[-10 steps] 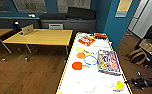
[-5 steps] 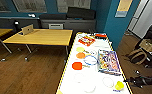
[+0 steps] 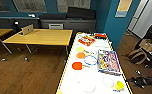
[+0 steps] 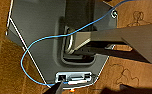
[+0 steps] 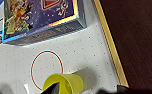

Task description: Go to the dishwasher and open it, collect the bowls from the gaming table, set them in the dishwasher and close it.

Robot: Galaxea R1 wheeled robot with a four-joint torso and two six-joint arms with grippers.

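The gaming table (image 3: 69,75), white-topped with yellow edges, runs away from me in the head view. On it lie a flat blue ring (image 3: 90,60), yellow (image 3: 80,49), orange (image 3: 80,55) and red (image 3: 77,65) round pieces, and a yellow cup (image 3: 119,85) at the near right. Fainter pale round shapes (image 3: 78,77) near me are too blurred to name. My right gripper (image 5: 85,92) hangs over the table's near right corner, beside the yellow cup (image 5: 64,83) and a thin red ring (image 5: 45,68). My left gripper (image 4: 89,90) hangs low beside my grey base, over wooden floor. The dishwasher is out of view.
A purple game box (image 3: 108,61) and a red box (image 3: 86,40) lie on the table. Wooden desks (image 3: 42,37) stand to the left, with dark cabinets along the blue back wall. Bags and dark clutter (image 3: 142,56) sit on the floor at the right. A blue cable (image 4: 29,52) loops over my base.
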